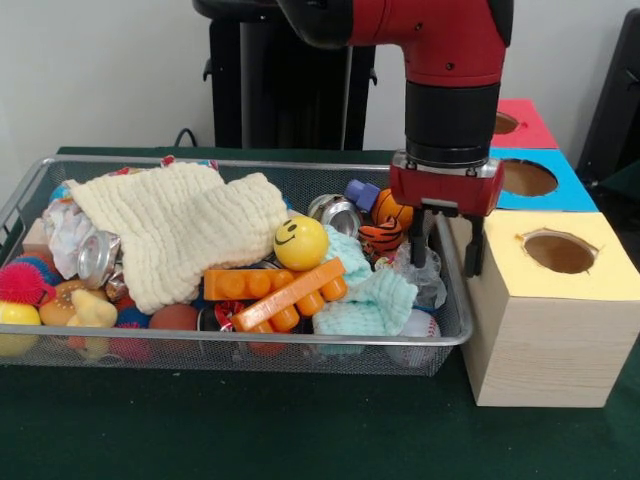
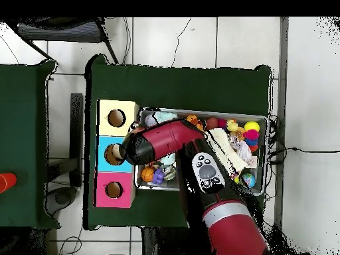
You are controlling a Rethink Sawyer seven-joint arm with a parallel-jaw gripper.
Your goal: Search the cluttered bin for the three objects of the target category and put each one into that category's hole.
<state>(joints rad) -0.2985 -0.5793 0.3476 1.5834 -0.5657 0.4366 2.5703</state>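
Observation:
The wire mesh bin (image 1: pixel 250 338) is full of toys and cloths. A wrinkly clear plastic piece (image 1: pixel 428 282) lies at its right end, against the mesh. My gripper (image 1: pixel 445 255) hangs over that end, open and empty. One finger (image 1: pixel 418 245) is just above the plastic and the other (image 1: pixel 473 250) is outside the rim by the yellow box. The light-blue box's hole (image 1: pixel 528 178) lies behind the gripper, to the right. In the overhead view the arm (image 2: pixel 166 139) hides the gripper and reaches to the blue box (image 2: pixel 105 154). I see no other clear plastic pieces.
The yellow-topped box (image 1: pixel 558 252) stands against the bin's right side and the red-topped box (image 1: pixel 520 122) stands farthest back. In the bin lie a cream cloth (image 1: pixel 185 230), a smiley ball (image 1: pixel 300 242), orange bricks (image 1: pixel 285 290), a mint cloth (image 1: pixel 370 300), a silver can (image 1: pixel 335 212) and a striped ball (image 1: pixel 382 238).

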